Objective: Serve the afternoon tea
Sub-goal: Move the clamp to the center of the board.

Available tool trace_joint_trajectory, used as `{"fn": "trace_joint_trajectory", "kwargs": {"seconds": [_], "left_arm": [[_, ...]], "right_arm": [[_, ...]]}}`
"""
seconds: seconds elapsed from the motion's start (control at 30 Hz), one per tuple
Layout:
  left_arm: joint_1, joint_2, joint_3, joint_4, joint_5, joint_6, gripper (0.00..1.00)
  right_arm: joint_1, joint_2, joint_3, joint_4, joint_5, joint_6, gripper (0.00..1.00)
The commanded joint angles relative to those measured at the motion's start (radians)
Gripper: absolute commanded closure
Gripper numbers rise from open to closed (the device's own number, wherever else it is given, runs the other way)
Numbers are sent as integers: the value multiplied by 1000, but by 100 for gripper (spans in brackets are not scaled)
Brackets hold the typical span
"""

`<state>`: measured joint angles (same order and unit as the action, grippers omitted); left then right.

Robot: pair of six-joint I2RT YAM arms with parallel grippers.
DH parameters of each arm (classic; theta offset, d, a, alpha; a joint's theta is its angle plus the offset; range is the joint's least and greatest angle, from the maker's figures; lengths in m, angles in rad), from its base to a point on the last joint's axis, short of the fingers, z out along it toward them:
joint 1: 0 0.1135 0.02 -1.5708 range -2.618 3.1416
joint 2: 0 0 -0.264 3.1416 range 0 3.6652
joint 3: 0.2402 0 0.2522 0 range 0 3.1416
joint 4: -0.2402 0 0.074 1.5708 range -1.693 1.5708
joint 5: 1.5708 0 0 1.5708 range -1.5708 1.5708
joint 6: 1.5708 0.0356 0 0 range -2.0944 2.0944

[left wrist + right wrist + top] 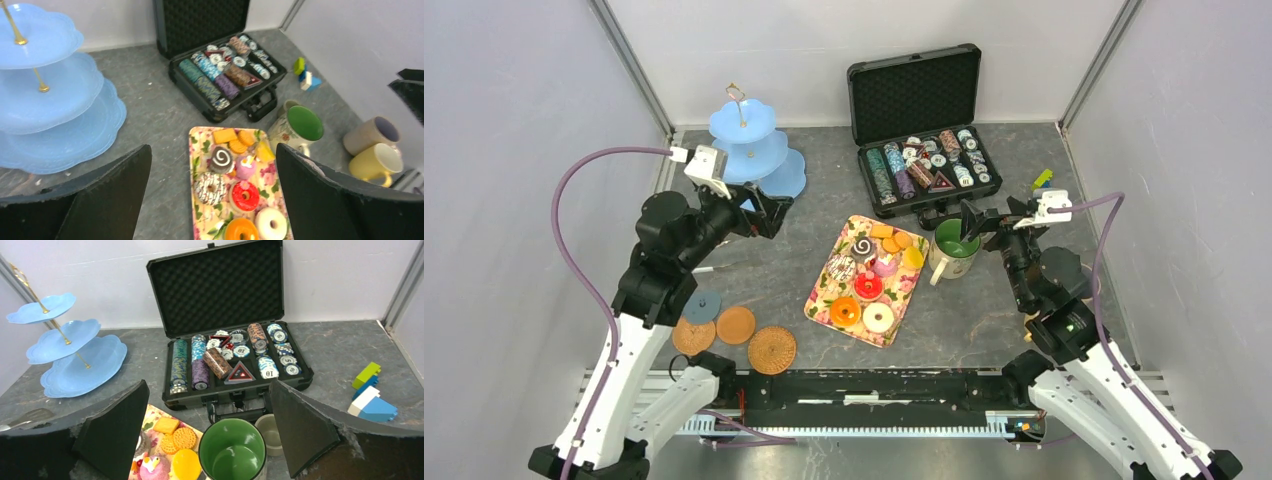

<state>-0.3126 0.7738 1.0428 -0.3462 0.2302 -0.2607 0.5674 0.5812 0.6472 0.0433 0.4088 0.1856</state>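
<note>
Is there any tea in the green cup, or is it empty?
Empty. The green-lined mug stands upright, and the right wrist view looks down inside it to a bare green bottom with no liquid.

Bright, even light from above casts only faint soft shadows on the grey table point(984, 310), while the close black fingers point(100, 200) blur slightly in both wrist views.

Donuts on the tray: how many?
4, all on the tray: chocolate donut, red donut beside it, orange donut and white donut at the near end. None seem hidden.
</note>
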Motion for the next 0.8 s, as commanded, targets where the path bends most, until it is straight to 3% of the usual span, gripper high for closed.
{"fn": "trace_joint_trajectory", "kwargs": {"seconds": [0.0, 0.1, 0.3, 0.57, 0.77], "left_arm": [[-30, 31, 87, -184, -219, 127, 0], [-41, 63, 98, -294, -336, 147, 0], [-42, 118, 72, -416, -432, 140, 0], [-50, 193, 21, -472, -574, 145, 0], [-57, 238, -116, -372, -595, 246, 0]], "right_arm": [[2, -25, -25, -3, 78, -18, 2], [2, -61, -56, 23, 22, -48, 2], [2, -92, -130, 155, -528, -220, 2], [2, -8, -156, 178, -657, -205, 2], [2, -6, -251, 271, -724, -157, 2]]}}
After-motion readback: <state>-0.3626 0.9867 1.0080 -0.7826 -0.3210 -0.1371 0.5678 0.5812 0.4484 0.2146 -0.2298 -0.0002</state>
